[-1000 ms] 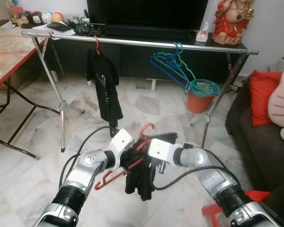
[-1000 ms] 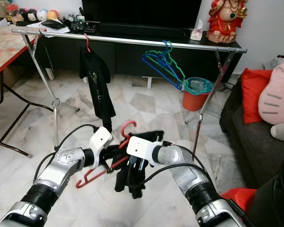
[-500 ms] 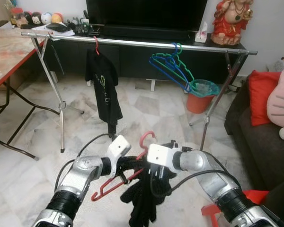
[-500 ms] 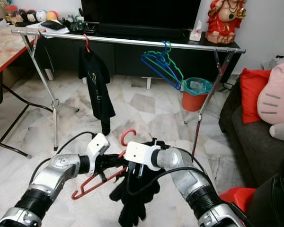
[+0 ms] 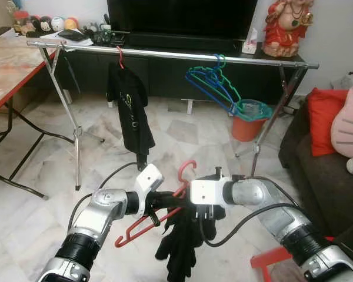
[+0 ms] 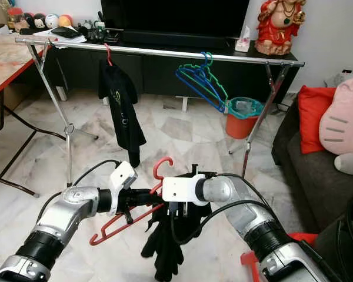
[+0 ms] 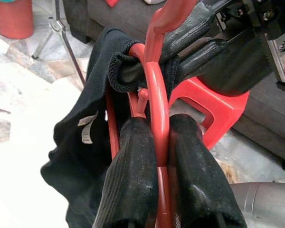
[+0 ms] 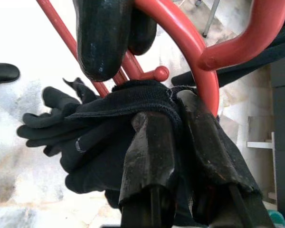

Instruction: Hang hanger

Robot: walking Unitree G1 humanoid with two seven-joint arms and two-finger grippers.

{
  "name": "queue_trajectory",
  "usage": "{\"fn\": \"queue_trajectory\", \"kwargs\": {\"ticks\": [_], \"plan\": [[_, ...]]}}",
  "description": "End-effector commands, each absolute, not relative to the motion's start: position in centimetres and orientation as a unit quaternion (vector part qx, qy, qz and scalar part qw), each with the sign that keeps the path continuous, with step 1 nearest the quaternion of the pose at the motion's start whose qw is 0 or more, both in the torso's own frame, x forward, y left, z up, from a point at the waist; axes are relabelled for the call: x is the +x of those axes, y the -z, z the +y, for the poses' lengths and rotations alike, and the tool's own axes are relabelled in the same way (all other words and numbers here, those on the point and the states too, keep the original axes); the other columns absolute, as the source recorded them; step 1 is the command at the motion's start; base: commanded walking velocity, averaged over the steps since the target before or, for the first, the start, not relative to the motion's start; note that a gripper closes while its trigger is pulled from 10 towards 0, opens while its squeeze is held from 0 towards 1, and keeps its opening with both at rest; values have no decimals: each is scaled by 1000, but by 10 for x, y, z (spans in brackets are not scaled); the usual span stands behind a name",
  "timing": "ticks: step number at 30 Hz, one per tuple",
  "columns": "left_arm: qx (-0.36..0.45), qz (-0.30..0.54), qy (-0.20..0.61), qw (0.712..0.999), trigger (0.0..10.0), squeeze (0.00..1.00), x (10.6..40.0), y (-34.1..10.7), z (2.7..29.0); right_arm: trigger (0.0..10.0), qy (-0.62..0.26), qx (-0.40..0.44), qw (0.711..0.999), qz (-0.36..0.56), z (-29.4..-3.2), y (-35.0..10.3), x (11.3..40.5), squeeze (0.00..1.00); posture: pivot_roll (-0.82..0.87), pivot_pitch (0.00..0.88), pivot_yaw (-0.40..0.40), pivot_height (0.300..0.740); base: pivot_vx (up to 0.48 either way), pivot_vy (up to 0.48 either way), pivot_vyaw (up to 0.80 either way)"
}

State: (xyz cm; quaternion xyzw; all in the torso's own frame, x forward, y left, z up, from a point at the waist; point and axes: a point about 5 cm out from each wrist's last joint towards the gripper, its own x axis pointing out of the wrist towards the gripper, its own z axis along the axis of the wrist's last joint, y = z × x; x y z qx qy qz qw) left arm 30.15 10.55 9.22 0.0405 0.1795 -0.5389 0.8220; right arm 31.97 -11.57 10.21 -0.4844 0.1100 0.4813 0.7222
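Both grippers meet low before the robot in the left eye view, left gripper (image 5: 155,201) clamped on the red hanger (image 5: 159,217), whose long axis slants down-left, the rail (image 5: 170,54) far ahead; in the wrist views, left fingers (image 7: 133,175) pinch its neck while the right gripper (image 8: 175,142) is closed on the black garment (image 8: 85,142).

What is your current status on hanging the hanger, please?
Left gripper shut on red plastic hanger. Right gripper shut on black garment at hanger's neck. Silver clothes rail ahead, not yet reached; black shirt and blue-green hangers already on it.
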Motion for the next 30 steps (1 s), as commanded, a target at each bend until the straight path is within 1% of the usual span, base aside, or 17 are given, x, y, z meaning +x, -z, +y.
{"fn": "queue_trajectory", "kwargs": {"ticks": [1,5,6,7,9,10,12,17,18,19,20,21,22,23,30], "plan": [[46,203,592,778,10000,0,286,-80,97,10000,-334,-529,772,115,-166,-135,350,0,-21,0,-27,740,0,0,0],[72,205,566,795,10000,0,291,-77,104,10000,-313,-536,775,120,-172,-135,353,0,-21,0,-26,740,0,0,0],[72,208,560,799,10000,0,292,-77,108,10000,-300,-540,776,127,-178,-134,354,0,-22,0,-25,740,0,0,0],[72,208,560,799,10000,0,292,-77,108,10000,-300,-540,776,127,-178,-134,354,0,-22,0,-25,740,0,0,0],[84,221,549,802,10000,0,293,-75,116,10000,-263,-550,780,144,-191,-133,357,0,-21,0,-25,740,0,0,0],[86,222,548,802,10000,0,293,-74,117,10000,-258,-550,781,146,-193,-133,357,0,-21,0,-25,740,0,0,0],[91,230,546,801,10000,0,292,-72,121,10000,-224,-554,787,154,-201,-136,360,0,-20,0,-25,740,0,0,0],[96,235,538,804,10000,0,292,-69,125,10000,-188,-548,799,160,-210,-140,364,0,-18,0,-24,740,0,0,0],[98,236,533,807,10000,0,292,-68,127,10000,-181,-544,804,160,-211,-141,365,0,-18,0,-24,740,0,0,0],[98,238,523,813,10000,0,293,-66,129,10000,-172,-530,815,158,-212,-143,366,0,-18,0,-23,740,0,0,0],[98,238,523,813,10000,0,293,-66,129,10000,-172,-530,815,158,-212,-143,366,0,-18,0,-23,740,0,0,0],[88,234,519,817,10000,0,293,-66,129,10000,-169,-507,830,157,-212,-143,367,0,-19,0,-22,740,0,0,0],[88,234,519,817,10000,0,293,-66,129,10000,-169,-507,830,157,-212,-143,367,0,-19,0,-22,740,0,0,0],[76,229,520,819,10000,0,293,-67,129,10000,-178,-491,838,157,-208,-140,366,0,-19,0,-22,740,0,0,0],[65,225,541,808,10000,0,289,-70,126,10000,-211,-464,845,159,-196,-127,361,0,-15,0,-25,740,0,0,0]]}}
